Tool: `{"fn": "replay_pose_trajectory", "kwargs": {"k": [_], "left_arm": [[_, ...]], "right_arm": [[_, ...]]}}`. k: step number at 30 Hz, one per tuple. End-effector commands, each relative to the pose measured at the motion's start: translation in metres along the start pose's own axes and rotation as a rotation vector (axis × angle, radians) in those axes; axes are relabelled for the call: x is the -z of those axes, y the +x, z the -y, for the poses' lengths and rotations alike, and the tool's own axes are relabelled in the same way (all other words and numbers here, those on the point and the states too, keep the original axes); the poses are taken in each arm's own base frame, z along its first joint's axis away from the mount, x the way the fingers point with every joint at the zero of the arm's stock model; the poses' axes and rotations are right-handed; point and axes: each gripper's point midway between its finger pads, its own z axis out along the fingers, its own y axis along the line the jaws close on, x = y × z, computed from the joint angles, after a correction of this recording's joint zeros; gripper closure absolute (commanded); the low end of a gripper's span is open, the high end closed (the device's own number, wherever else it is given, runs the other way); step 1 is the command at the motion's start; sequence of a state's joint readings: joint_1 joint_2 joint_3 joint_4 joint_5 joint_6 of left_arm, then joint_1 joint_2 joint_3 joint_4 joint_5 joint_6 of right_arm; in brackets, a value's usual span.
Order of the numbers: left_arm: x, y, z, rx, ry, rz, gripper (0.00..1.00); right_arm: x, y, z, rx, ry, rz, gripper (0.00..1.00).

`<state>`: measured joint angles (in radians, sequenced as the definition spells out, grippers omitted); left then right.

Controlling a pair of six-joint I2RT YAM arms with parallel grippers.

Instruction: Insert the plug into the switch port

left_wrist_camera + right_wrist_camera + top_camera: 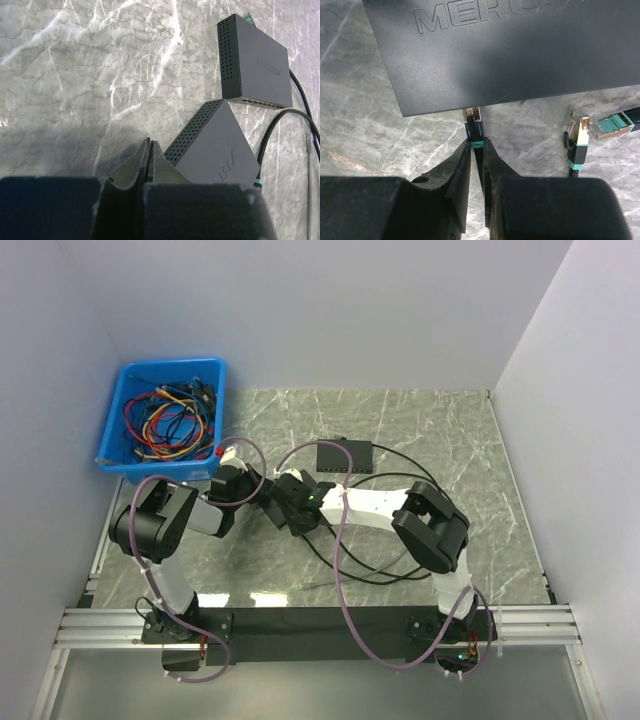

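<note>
A dark grey Mercury switch (520,55) fills the top of the right wrist view. My right gripper (476,144) is shut on a black cable just behind its plug (473,125), which has a teal band. The plug's tip is at the switch's near edge, and its front end is hidden under that edge. In the left wrist view the same switch (220,150) lies tilted just right of my left gripper (149,142), which is shut and empty. From the top both grippers meet mid-table, left (262,487), right (298,505).
A second grey switch (257,62) lies farther back, also in the top view (345,455). Two loose plugs, one black (576,131) and one teal (609,125), lie right of the held one. Black cables (380,570) loop across the table. A blue bin (170,420) of cables stands back left.
</note>
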<state>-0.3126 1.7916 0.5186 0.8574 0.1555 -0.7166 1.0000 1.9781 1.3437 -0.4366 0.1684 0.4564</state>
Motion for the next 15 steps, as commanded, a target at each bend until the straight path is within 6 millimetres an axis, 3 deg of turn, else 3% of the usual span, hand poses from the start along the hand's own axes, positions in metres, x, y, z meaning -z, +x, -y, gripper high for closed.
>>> {"fn": "replay_pose_trajectory", "kwargs": {"k": [1, 5, 15], "left_arm": [[0.032, 0.107, -0.009, 0.051, -0.015, -0.373, 0.99], [0.032, 0.108, -0.008, 0.052, -0.010, -0.376, 1.00], [0.032, 0.110, -0.008, 0.053, -0.004, -0.380, 1.00]], "right_arm": [[-0.011, -0.083, -0.020, -0.108, -0.055, 0.269, 1.00], [-0.017, -0.086, -0.020, -0.123, -0.068, 0.280, 1.00], [0.005, -0.125, -0.024, -0.133, -0.088, 0.362, 1.00]]}}
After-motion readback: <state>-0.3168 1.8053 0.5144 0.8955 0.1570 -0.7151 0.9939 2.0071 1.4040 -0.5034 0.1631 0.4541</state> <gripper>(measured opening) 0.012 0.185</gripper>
